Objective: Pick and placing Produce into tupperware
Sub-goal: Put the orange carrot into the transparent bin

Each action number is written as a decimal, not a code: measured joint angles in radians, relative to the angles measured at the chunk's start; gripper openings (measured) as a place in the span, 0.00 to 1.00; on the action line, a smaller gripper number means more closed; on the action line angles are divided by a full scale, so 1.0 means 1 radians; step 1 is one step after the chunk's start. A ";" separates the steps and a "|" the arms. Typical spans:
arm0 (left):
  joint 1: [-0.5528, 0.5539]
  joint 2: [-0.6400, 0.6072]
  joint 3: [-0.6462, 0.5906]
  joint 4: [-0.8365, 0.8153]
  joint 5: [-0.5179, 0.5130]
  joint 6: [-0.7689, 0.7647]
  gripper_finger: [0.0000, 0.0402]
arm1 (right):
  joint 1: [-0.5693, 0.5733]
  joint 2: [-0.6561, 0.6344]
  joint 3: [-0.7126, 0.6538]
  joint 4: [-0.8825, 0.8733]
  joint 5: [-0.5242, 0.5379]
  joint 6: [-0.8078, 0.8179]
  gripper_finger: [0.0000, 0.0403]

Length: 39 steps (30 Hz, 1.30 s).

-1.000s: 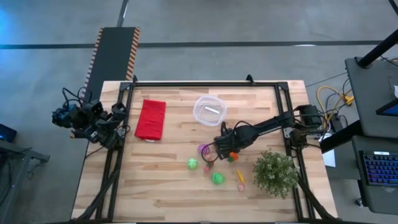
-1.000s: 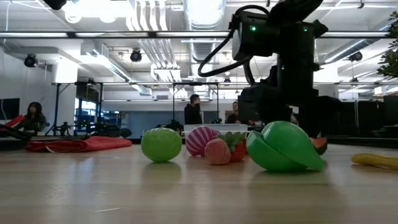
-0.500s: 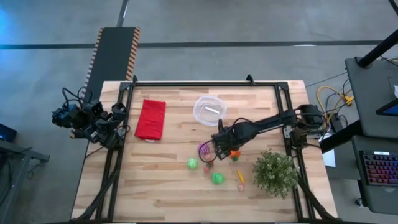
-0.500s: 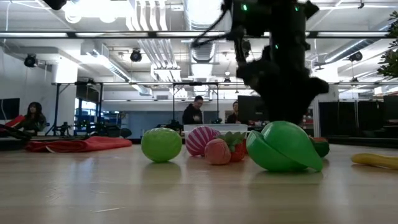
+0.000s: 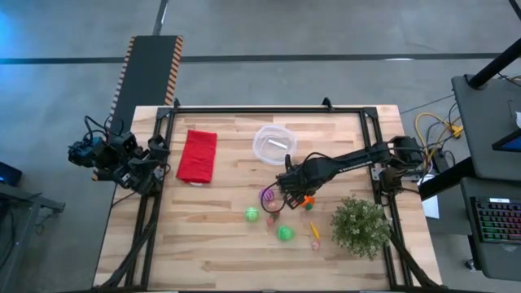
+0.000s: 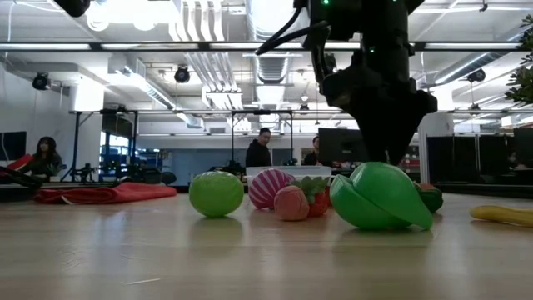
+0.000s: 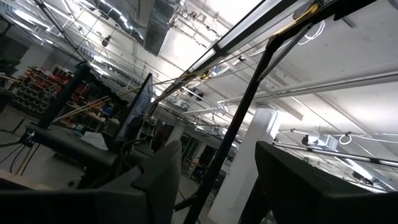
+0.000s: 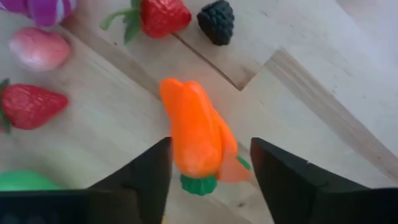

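Observation:
My right gripper (image 8: 210,149) is open and hangs above the table's middle (image 5: 287,192). Its fingers stand on either side of an orange toy vegetable with a green stem (image 8: 194,137), which lies on its side on the wood (image 5: 308,202). I see no touch. Around it lie a purple striped ball (image 5: 267,195), two green balls (image 5: 252,214) (image 5: 285,233), strawberries (image 8: 163,14), a blackberry (image 8: 216,22) and a pink piece (image 8: 38,48). The clear round tupperware (image 5: 274,144) stands farther back. My left gripper (image 7: 214,180) is open, parked off the table's left edge (image 5: 122,159).
A folded red cloth (image 5: 197,155) lies at the far left of the table. A bushy potted plant (image 5: 360,226) stands near the right edge, with a thin yellow-orange carrot (image 5: 314,231) beside it. People show in the room beyond the table in the low view.
My right gripper has risen from just over the table and shifted slightly toward the table's left. The orange piece has turned and shifted a little; the other produce has stayed where it lay.

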 joint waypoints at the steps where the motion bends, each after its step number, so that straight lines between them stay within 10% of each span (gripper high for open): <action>1: 0.000 0.000 0.000 0.000 0.000 0.000 0.48 | 0.001 0.000 -0.002 -0.002 0.003 -0.004 0.57; 12: 0.000 0.000 0.000 0.001 0.000 0.000 0.48 | 0.002 0.001 -0.066 0.070 -0.044 -0.084 0.80; 39: 0.000 0.000 0.000 0.002 0.000 -0.018 0.48 | 0.003 0.038 -0.180 0.202 -0.139 -0.204 0.67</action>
